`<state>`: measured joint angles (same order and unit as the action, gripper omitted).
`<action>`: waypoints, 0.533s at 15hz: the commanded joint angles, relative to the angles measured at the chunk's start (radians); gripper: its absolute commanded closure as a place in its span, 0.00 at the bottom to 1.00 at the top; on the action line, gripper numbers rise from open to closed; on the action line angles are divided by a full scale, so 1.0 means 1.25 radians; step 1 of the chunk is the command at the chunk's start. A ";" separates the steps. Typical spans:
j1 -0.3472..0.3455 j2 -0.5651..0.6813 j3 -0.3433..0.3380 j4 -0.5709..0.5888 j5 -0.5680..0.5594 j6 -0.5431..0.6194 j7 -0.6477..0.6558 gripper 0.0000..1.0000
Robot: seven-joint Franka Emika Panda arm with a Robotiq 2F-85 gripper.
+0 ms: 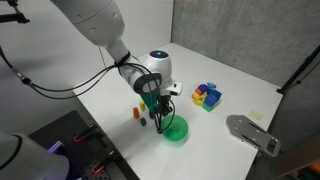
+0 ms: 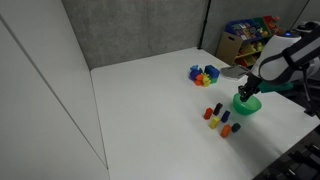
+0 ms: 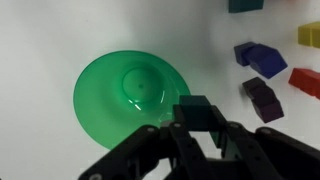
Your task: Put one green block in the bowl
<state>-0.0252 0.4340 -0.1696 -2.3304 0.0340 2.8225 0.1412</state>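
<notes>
My gripper (image 3: 197, 128) is shut on a tiny dark green block (image 3: 197, 111) and holds it just above the near right rim of the bright green bowl (image 3: 120, 90). The bowl looks empty in the wrist view. In both exterior views the gripper (image 1: 162, 108) (image 2: 247, 90) hangs directly over the bowl (image 1: 177, 130) (image 2: 247, 105); the block is too small to make out there.
Small purple, red, yellow and blue blocks (image 3: 262, 75) lie on the white table beside the bowl; they show as a row of tiny blocks (image 2: 220, 119) in an exterior view. A blue-yellow-orange toy cluster (image 1: 207, 96) (image 2: 204, 75) sits farther back. A grey metal plate (image 1: 252, 133) lies at the table's edge.
</notes>
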 commanded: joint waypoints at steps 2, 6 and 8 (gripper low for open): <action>-0.031 0.085 -0.024 0.097 -0.022 -0.008 -0.006 0.91; -0.055 0.159 -0.037 0.140 -0.021 -0.002 -0.014 0.91; -0.064 0.190 -0.037 0.156 -0.019 -0.001 -0.020 0.91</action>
<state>-0.0849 0.6114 -0.2150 -2.1886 0.0265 2.8247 0.1360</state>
